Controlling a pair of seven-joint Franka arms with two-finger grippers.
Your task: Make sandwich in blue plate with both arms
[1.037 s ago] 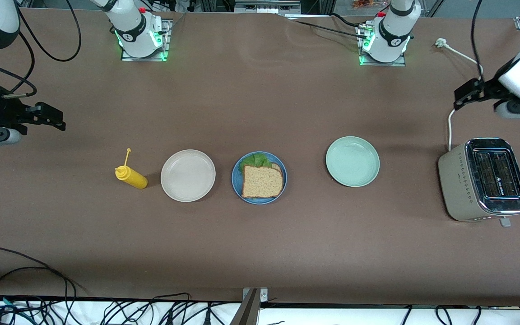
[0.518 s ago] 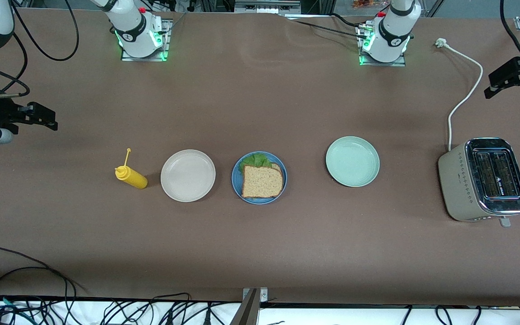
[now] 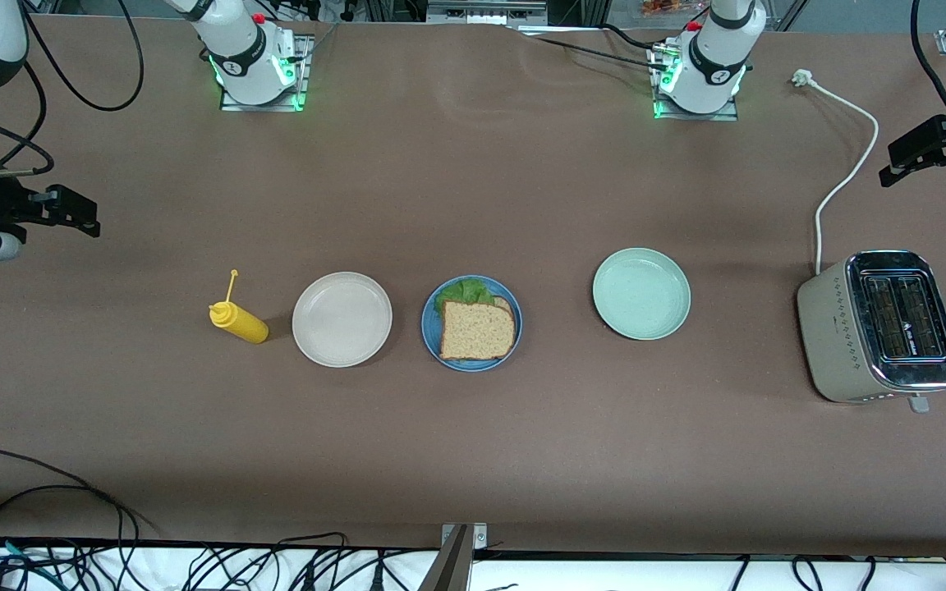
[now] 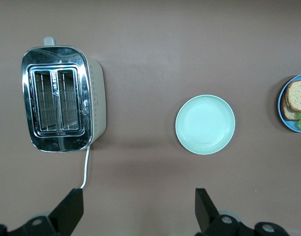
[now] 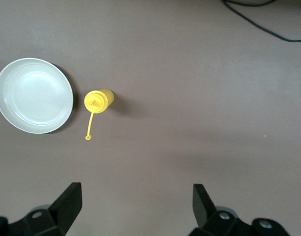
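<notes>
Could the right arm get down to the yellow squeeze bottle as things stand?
Probably yes. The right end effector hangs open over bare table toward its own end, and nothing stands between it and the yellow squeeze bottle; the round beige plate sits beside the bottle, apart from it.

Both arms are pulled far out to the two ends of the worktop, up in the air. The left gripper (image 3: 933, 160) has its jaws wide open and holds nothing. The right gripper (image 3: 71, 215) is also wide open and holds nothing.
</notes>
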